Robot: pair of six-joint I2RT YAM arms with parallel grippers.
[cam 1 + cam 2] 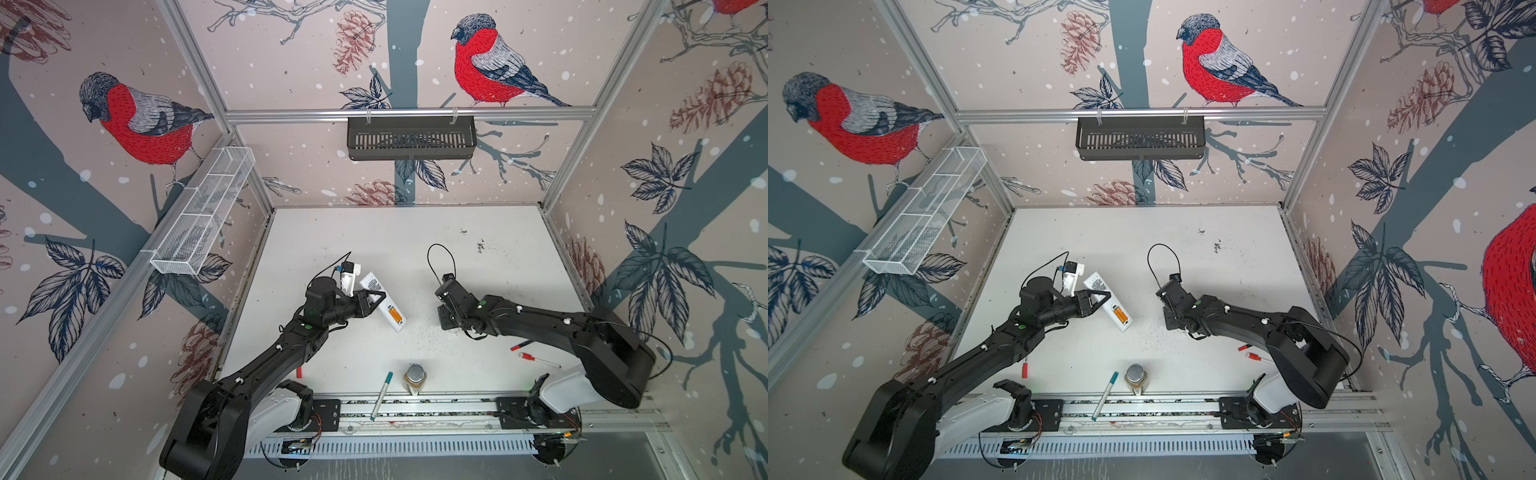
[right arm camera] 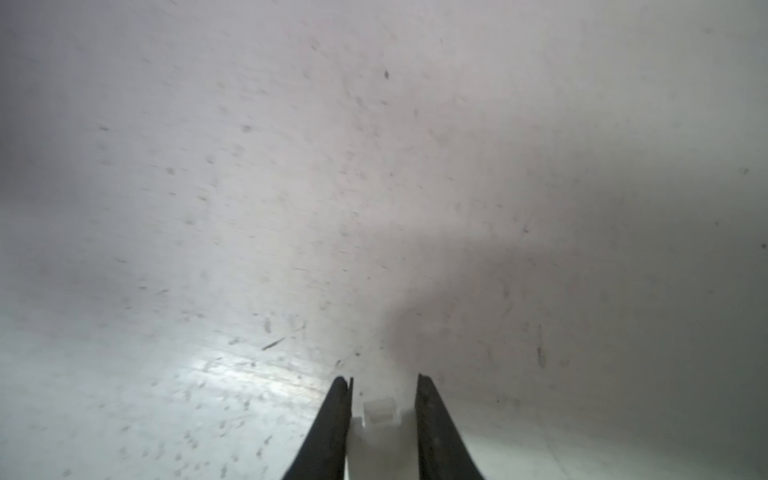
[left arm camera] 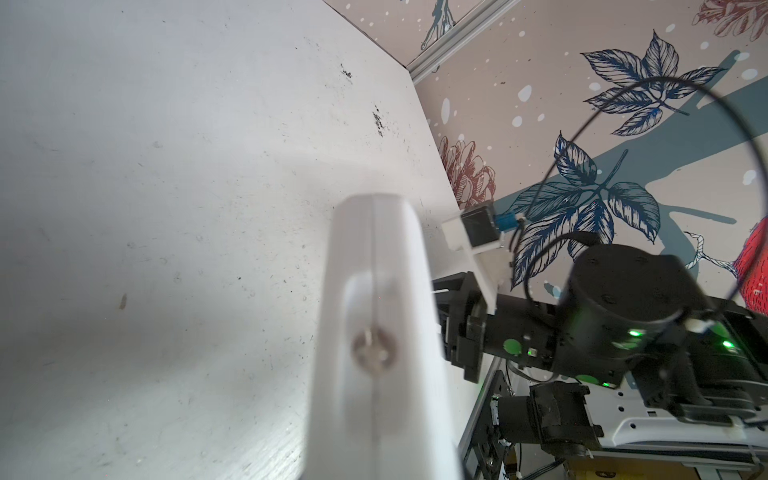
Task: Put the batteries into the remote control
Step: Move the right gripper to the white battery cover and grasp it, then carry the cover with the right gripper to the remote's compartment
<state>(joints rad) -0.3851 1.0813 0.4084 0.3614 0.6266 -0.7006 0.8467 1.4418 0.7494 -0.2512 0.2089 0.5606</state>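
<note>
I am clenching my left pincer (image 1: 379, 297) across the label half of the slim white rectangular remote control (image 1: 373, 284). The remote control is sitting back side up, a little toward 9 o'clock from the centre of the white desk (image 1: 374, 232), and its length is running from 11 o'clock to 5 o'clock. The small orange cylindrical batteries (image 1: 396, 316) are showing in the open bay at its 5 o'clock end, and the QR-code label is facing up near the 11 o'clock end. In the left wrist view the remote's white edge is filling the foreground, blurred.

My right pincer (image 2: 383, 386) is pointing down at the desk at 3 o'clock from the remote, well apart from it. Its two black fingers (image 2: 432, 415) are gripping a small white plastic cover plate (image 2: 380, 436) from either side.

At 6 o'clock, near the front rail, a glass jar with a metal lid (image 1: 414, 376) is standing upright. A teal-capped grey marker (image 1: 381, 392) is lying just beside it at its 8 o'clock.
</note>
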